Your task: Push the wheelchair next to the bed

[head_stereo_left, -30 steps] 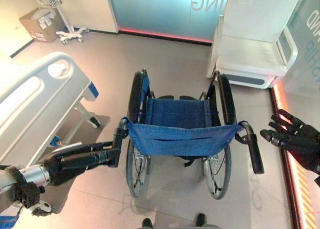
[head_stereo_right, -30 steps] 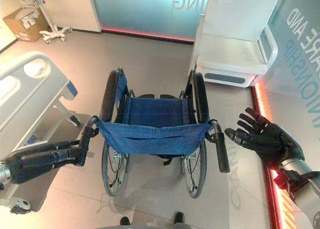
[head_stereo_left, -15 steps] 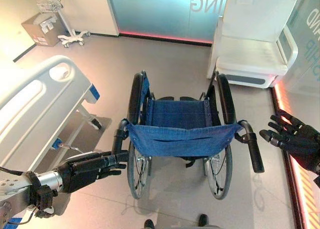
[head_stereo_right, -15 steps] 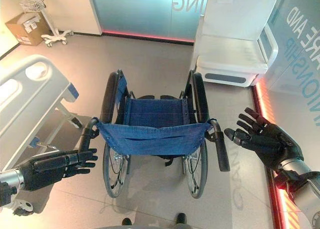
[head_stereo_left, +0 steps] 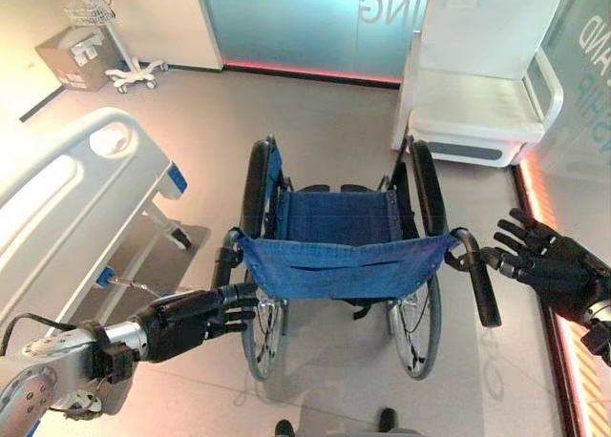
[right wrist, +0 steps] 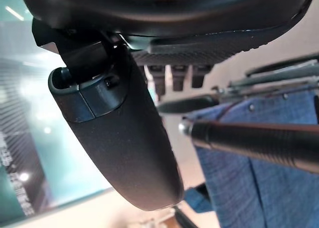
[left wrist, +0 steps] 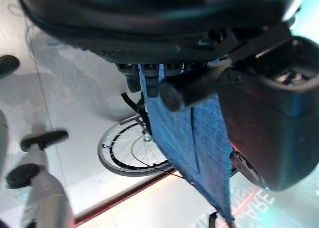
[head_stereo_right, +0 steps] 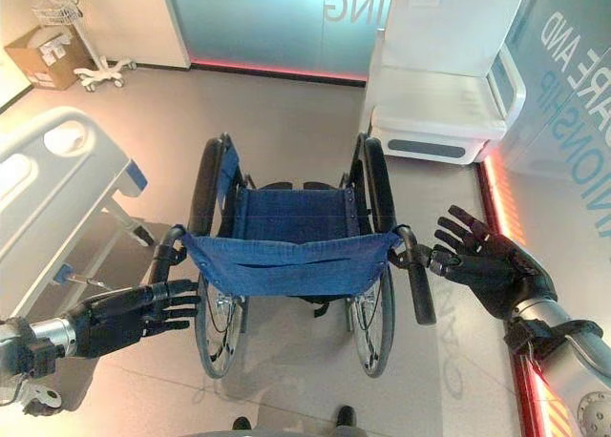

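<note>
The wheelchair (head_stereo_left: 344,256) with its blue seat and backrest stands in the middle of the floor, its back toward me. The white bed (head_stereo_left: 67,198) lies to its left, a gap apart. My left hand (head_stereo_left: 191,318) is open just below the left push handle (head_stereo_left: 226,260), fingers pointing at the backrest. In the left wrist view that handle (left wrist: 194,86) lies between fingers and thumb, not gripped. My right hand (head_stereo_right: 487,270) is open with fingers spread, fingertips close to the right push handle (head_stereo_right: 418,284). The right wrist view shows the handle (right wrist: 259,143) beside the thumb (right wrist: 124,138).
A white seat unit (head_stereo_left: 477,103) stands behind the wheelchair at the back right. A cardboard box (head_stereo_left: 72,51) and a wheeled stand (head_stereo_left: 129,65) are at the back left. A red light strip (head_stereo_left: 573,351) runs along the right wall's base.
My left hand has moved in around the left handle and shifted right, under its end. My right hand has moved left, closer to the right handle. The wheelchair has stayed put.
</note>
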